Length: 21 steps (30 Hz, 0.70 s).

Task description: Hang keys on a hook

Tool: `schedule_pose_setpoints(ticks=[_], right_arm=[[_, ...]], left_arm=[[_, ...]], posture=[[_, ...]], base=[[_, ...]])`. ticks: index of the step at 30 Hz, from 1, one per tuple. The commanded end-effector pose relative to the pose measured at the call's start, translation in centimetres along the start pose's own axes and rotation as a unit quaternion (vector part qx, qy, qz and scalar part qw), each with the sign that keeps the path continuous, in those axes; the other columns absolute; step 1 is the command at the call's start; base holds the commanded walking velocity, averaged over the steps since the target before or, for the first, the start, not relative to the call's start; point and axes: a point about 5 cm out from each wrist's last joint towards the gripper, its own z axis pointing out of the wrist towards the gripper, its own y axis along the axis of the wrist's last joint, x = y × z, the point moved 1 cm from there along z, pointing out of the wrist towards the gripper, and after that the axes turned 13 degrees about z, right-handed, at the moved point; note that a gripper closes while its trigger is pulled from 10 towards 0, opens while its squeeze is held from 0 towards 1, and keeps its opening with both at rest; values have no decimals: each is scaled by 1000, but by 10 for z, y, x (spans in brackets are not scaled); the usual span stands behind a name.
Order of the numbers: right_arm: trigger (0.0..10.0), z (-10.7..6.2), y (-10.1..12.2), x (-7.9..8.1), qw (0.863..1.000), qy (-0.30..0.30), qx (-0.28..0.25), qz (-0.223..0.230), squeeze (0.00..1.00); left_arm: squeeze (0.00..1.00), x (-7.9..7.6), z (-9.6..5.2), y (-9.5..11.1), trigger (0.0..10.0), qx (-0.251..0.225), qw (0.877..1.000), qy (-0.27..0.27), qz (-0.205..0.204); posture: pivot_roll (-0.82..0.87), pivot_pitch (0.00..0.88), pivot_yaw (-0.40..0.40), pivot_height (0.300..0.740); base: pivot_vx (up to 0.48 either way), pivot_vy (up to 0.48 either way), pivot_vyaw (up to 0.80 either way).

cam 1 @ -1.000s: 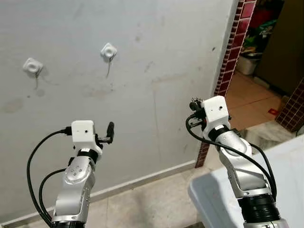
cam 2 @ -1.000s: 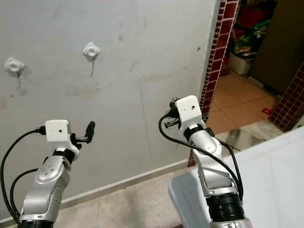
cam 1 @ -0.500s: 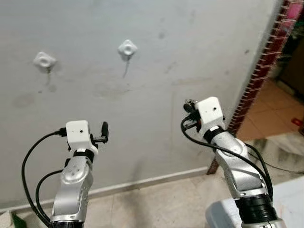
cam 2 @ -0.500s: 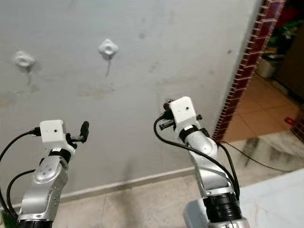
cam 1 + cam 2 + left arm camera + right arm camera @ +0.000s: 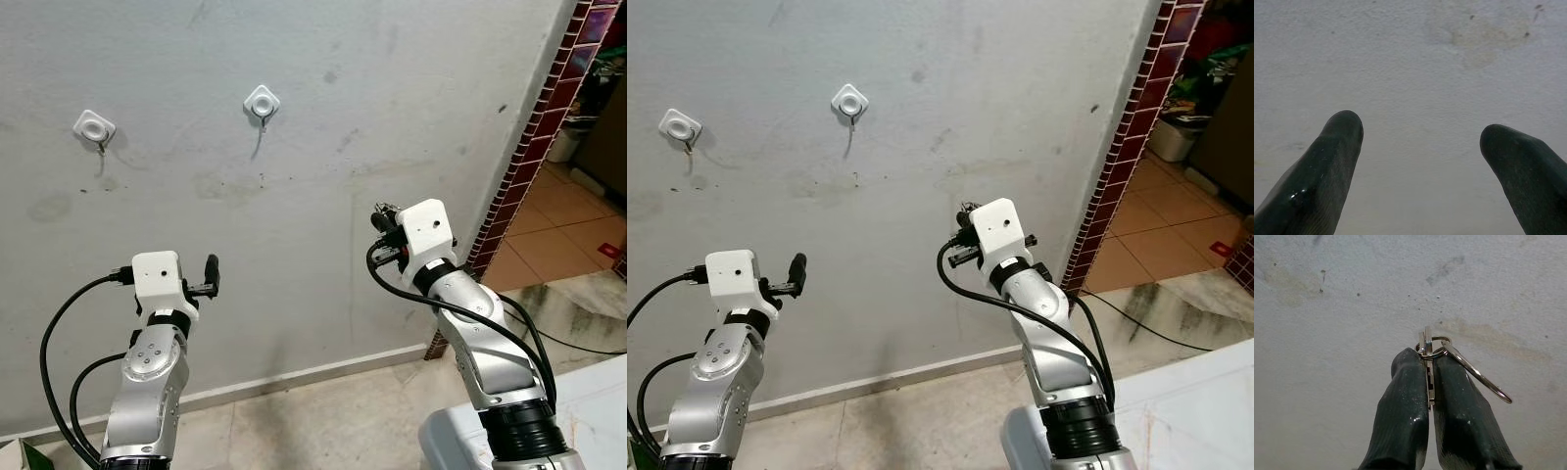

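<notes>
A: Where are the keys (image 5: 1428,363) sitting?

B: The right gripper (image 5: 1428,382) is pinching them between its two black fingers (image 5: 1402,416). In the right wrist view the fingers are pressing flat against the metal, and a small ring is poking out past the tips. A larger ring (image 5: 1476,373) is hanging off that one to the side.

A: And the right arm itself?

B: It is reaching up and forward, with the gripper pointing at the wall (image 5: 392,88). In the head views the gripper's white housing is sitting below both hooks and off to their right. How near the keys are to the wall cannot be told.

A: What about the hooks?

B: Two white hooks are sitting high on the wall. The left hook (image 5: 94,126) is well apart from the right hook (image 5: 262,102), which is slightly higher. Each is showing a small metal prong under a white square base.

A: Is the left gripper (image 5: 1420,134) holding anything?

B: No. Its fingers are spreading wide apart in the left wrist view, with bare stained wall showing between them. In the head views it is raised at about the same height as the other gripper, below the gap between the two hooks.

A: Anything else around?

B: A strip of dark red tiles (image 5: 534,137) is running down the wall's right edge, and a tiled floor (image 5: 578,220) is lying beyond it.
</notes>
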Motion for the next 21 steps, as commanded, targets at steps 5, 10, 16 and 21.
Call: schedule_pose_setpoints(ticks=[5, 10, 16, 21], right_arm=[[10000, 2, 5, 4, 1000, 7, -9, 2, 0], [10000, 3, 6, 3, 1000, 7, -10, 1, 0], [10000, 4, 6, 2, 1000, 5, -12, 1, 0], [10000, 4, 7, 1, 1000, 1, -14, 0, 0]], left_arm=[[0, 4, 3, 4, 10000, -1, 1000, 10, 8], [0, 4, 4, 4, 10000, 0, 1000, 11, 10], [0, 4, 5, 4, 10000, 0, 1000, 11, 12], [0, 2, 6, 8, 10000, -12, 1000, 3, 18]], posture=[[1, 3, 66, 740], [2, 0, 66, 740], [2, 0, 68, 740], [-2, 0, 73, 740]], base=[[0, 480, 0], [0, 480, 0], [0, 283, 0], [0, 0, 0]])
